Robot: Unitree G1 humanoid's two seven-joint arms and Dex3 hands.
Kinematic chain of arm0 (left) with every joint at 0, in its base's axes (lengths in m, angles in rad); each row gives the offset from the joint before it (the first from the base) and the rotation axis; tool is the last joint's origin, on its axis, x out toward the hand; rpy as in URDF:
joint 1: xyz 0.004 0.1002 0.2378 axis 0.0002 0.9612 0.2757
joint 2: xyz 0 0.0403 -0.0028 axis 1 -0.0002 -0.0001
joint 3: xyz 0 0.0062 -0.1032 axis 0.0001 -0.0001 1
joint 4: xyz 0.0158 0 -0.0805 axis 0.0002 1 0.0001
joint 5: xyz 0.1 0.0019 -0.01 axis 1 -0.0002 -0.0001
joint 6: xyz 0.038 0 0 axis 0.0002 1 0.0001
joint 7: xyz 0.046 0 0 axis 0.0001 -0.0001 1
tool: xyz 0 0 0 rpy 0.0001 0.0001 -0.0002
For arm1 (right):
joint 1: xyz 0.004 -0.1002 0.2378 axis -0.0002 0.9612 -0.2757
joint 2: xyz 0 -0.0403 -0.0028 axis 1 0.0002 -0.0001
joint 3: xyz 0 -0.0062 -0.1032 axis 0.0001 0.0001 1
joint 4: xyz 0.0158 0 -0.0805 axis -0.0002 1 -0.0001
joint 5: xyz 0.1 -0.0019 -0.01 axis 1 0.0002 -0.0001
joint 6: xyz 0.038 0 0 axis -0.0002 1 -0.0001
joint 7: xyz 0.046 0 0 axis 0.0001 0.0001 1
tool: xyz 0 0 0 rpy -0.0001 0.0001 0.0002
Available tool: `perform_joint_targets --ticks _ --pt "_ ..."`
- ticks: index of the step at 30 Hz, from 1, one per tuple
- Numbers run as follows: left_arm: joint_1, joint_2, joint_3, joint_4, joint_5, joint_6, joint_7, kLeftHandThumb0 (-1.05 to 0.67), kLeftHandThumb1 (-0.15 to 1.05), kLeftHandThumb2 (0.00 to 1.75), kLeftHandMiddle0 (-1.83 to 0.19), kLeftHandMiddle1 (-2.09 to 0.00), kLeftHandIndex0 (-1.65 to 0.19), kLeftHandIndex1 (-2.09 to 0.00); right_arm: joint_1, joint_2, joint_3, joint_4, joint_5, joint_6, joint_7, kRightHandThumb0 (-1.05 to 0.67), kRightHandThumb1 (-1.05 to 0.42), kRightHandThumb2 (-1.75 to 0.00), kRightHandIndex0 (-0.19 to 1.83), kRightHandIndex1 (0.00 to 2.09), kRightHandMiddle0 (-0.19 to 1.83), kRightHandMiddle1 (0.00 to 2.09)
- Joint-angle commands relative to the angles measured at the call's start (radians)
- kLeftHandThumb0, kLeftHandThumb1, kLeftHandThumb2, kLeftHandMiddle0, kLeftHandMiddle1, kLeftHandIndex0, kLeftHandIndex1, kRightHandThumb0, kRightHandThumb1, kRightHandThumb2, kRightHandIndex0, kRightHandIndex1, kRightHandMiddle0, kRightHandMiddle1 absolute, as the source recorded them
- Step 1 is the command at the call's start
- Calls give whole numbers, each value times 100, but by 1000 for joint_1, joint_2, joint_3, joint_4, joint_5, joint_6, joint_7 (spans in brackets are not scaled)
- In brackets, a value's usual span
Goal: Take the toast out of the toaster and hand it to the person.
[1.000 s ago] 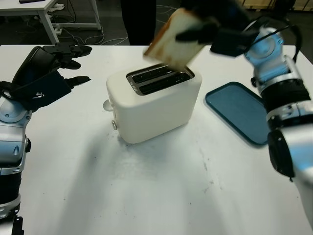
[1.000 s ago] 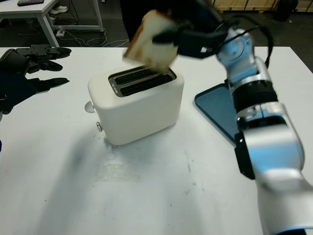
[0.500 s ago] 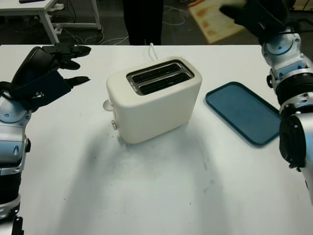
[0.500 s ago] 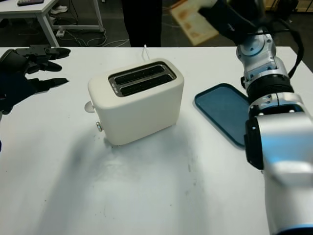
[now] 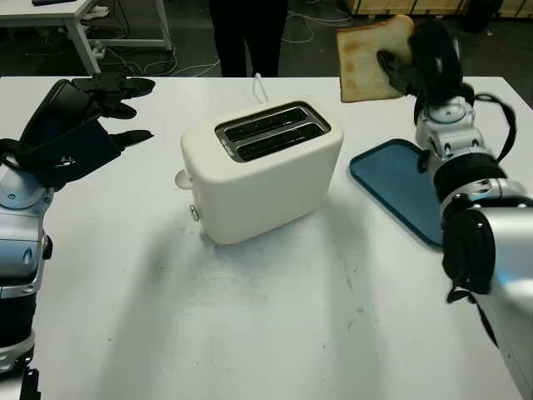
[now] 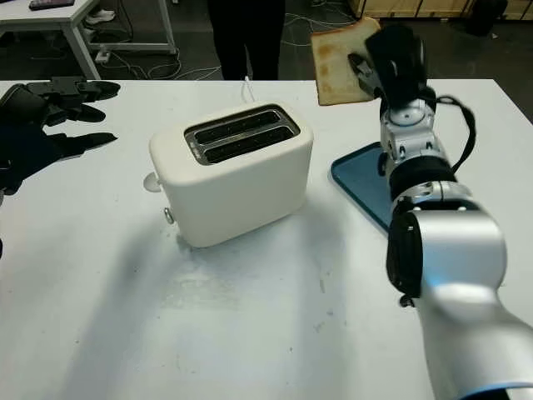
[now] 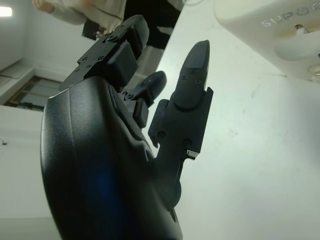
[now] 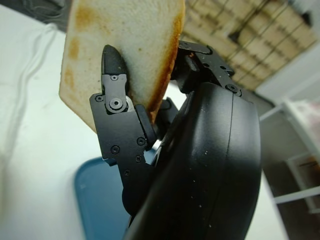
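While my left hand (image 5: 79, 125) hangs above the left side of the white table (image 5: 250, 317), holding nothing and its fingers (image 7: 192, 70) uncurled, it stays well apart from everything else. Moving right, the cream toaster (image 5: 262, 171) sits near the middle of the table, both slots on top showing dark. Behind it, past the far edge of the table, a person (image 5: 247, 33) in dark trousers stands. Further right, a blue tray (image 5: 408, 187) lies flat on the table, just beside the toaster. Above the tray's far end my right hand (image 5: 425, 67) is raised in the air, and my fingers (image 8: 117, 100) are clamped on the toast (image 5: 371, 58): one finger presses its browned face and the others grip from behind. I hold the slice upright, clear of the toaster, high over the back right of the table, to the right of the person
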Motion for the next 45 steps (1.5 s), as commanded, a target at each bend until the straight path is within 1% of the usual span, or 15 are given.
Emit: perform_joint_targets --ticks 1,3,5,8,11,13,15,19,21,23,28,33,37,39,45 --pt "5 -5 1 10 -3 -7 2 -27 92 3 -38 -71 -62 -2 21 24 -26 6 29 10 9 -20 -92 -32 69 175 34 175" --pt "7 -8 2 13 -5 -10 4 -28 92 3 -39 -71 -62 -2 33 43 -39 7 40 7 10 -21 -92 -31 71 175 33 175" --pt "10 -10 4 20 -6 -21 6 -27 92 3 -39 -71 -62 -2 38 56 -52 9 48 18 0 -22 -92 -31 72 175 36 175" --pt "15 -13 9 24 -9 -25 7 -27 92 3 -38 -71 -63 -2 42 76 -82 7 74 16 -12 -21 -92 -26 75 175 43 175" --pt "18 -15 13 22 -11 -21 8 -26 91 3 -38 -71 -62 -2 47 84 -81 7 68 11 -15 -21 -92 -28 74 175 43 175" --pt "18 -16 13 19 -14 -20 9 -24 91 3 -38 -70 -62 -2 49 89 -76 6 61 8 -20 -22 -92 -29 78 175 49 175" --pt "15 -20 16 24 -21 -24 8 -24 91 3 -38 -71 -62 -2 51 89 -71 6 55 6 -19 -24 -92 -29 76 175 46 175" --pt "10 -21 14 17 -18 -13 5 -25 91 3 -37 -70 -61 -2 54 92 -69 5 57 -3 -19 -25 -92 -31 79 175 45 175" --pt "10 -23 15 23 -17 -21 8 -22 91 2 -37 -70 -62 -2 56 91 -73 6 60 -5 -22 -23 -92 -30 74 175 40 175" --pt "10 -22 15 33 -16 -36 10 -25 90 2 -38 -71 -62 -2 54 90 -78 7 63 -1 -34 -23 -92 -27 73 175 40 175" --pt "7 -19 14 45 -15 -54 7 -28 90 2 -39 -72 -64 -3 48 90 -76 6 59 1 -58 -21 -92 -29 78 175 44 175" --pt "3 -21 14 44 -19 -48 3 -25 90 3 -38 -73 -63 -3 43 83 -71 7 53 15 -66 -20 -92 -32 69 175 29 175" --pt "1 -20 11 38 -13 -38 5 -25 90 2 -37 -73 -63 -2 41 78 -63 6 46 12 -73 -22 -92 -27 75 175 38 175" --pt "2 -21 13 39 -15 -41 5 -26 90 2 -38 -74 -63 -3 40 77 -64 8 48 18 -76 -21 -92 -26 71 175 35 175" --pt "9 -23 18 32 -19 -33 6 -26 90 2 -37 -75 -63 -2 33 85 -60 6 48 27 -92 -23 -92 -26 73 175 36 175"
